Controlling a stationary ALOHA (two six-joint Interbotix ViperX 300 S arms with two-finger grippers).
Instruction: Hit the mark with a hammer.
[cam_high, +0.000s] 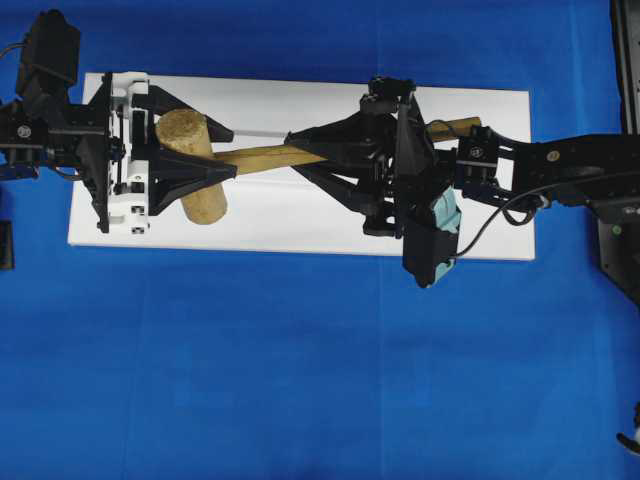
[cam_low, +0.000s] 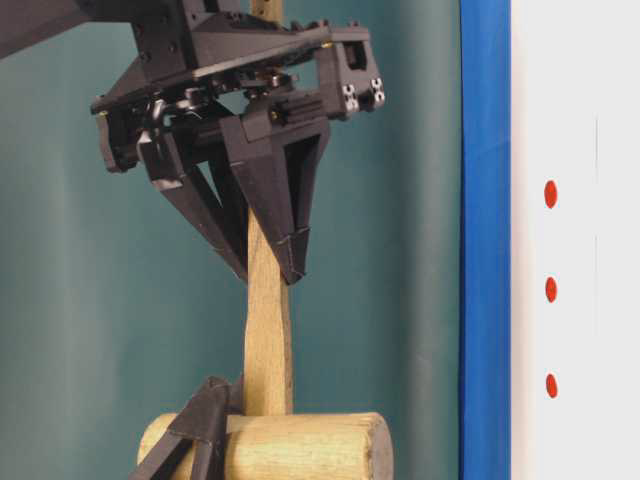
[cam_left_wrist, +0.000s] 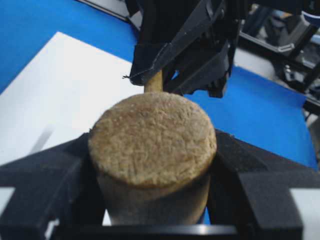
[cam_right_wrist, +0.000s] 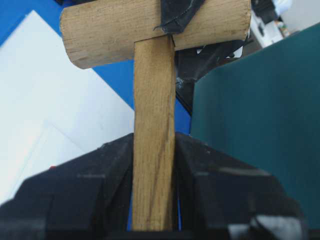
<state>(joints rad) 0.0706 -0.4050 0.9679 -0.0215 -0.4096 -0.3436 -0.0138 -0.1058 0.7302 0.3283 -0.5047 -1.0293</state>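
Handover stage of the striking task. Both arms meet over the white board (cam_high: 300, 225), and the hammer (cam_high: 250, 160) lies between them, above the board's middle in the overhead view. The left gripper (cam_high: 195, 165) is clamped across the thick round head, its fingers (cam_left_wrist: 45, 175) pressed to either side of the head's end face in the left wrist view. The right gripper (cam_high: 300, 150) straddles the squared handle about halfway along; in the right wrist view its black fingers (cam_right_wrist: 95, 180) sit just beside the wood on both sides, but whether they press it or have slackened cannot be told.

By judgement, the tool is being passed from one arm to the other, so that a single gripper carries it by the handle. The next move calls for one firm hold on the handle and a clean release of the head, without letting the tool roll or drop. After that comes a swing toward the mark. A loose handle grip would let the heavy head sag.

Surface: the board lies on a blue cloth (cam_high: 300, 380) that reaches every edge of the overhead view. In the table-level view three small red dots (cam_low: 551, 289) sit in a row at 3 o'clock on a white strip; which of them is the mark cannot be told. A dark green panel (cam_low: 100, 300) closes the background behind the arms. At 3 o'clock in the overhead view, dark rig parts show at the frame edge.
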